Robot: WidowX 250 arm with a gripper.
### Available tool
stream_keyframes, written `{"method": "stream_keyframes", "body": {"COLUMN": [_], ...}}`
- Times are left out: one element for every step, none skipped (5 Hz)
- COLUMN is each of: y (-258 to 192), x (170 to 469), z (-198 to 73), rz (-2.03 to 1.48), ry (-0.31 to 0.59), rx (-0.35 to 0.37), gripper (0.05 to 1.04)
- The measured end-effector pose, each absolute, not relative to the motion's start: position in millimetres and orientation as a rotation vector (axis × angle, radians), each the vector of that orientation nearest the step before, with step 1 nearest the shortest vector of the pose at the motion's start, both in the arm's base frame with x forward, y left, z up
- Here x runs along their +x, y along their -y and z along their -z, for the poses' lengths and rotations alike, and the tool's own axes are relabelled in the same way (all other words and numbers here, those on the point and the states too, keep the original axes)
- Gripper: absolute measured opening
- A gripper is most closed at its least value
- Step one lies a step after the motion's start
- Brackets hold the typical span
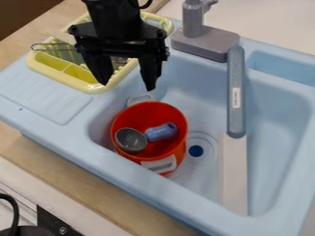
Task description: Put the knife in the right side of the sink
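Wooden tabletop (92,182) borders the blue sink (113,156). On my view's right, the knife (235,175) lies lengthwise at the sink, blade nearest me, handle running back toward the faucet (206,44). Left of it sits the red pot (148,114), with a blue piece (161,132) inside. Farther back, my hand (126,86) hangs pointing down, fingers spread, gripping nothing, partly before the yellow dish rack (64,77).
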State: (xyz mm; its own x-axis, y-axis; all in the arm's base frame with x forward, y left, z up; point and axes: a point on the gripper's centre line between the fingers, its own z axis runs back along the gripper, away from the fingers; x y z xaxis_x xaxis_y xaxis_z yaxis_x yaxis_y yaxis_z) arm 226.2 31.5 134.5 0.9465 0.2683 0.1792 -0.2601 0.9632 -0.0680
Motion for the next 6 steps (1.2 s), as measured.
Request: {"method": "stream_keyframes", "body": {"y": [-31.4,-43.2,-56.0,-73.7,-102.6,-129.1], "x": [223.9,218.5,211.6,208.2,209.2,216.1], "z": [-131.3,-133.2,-145.6,-154.6,-156.2,-156.0], "rz": [-0.279,-0.373,-0.445,-0.563,-0.699,-0.800], "ry": [0.175,0.166,0.177,0.202,0.246,0.286], "rx": [-0.045,-0.044,-0.052,-0.032,-0.022,-0.025], "gripper": [0.997,0.997,0.997,0.997,0.997,0.997]}}
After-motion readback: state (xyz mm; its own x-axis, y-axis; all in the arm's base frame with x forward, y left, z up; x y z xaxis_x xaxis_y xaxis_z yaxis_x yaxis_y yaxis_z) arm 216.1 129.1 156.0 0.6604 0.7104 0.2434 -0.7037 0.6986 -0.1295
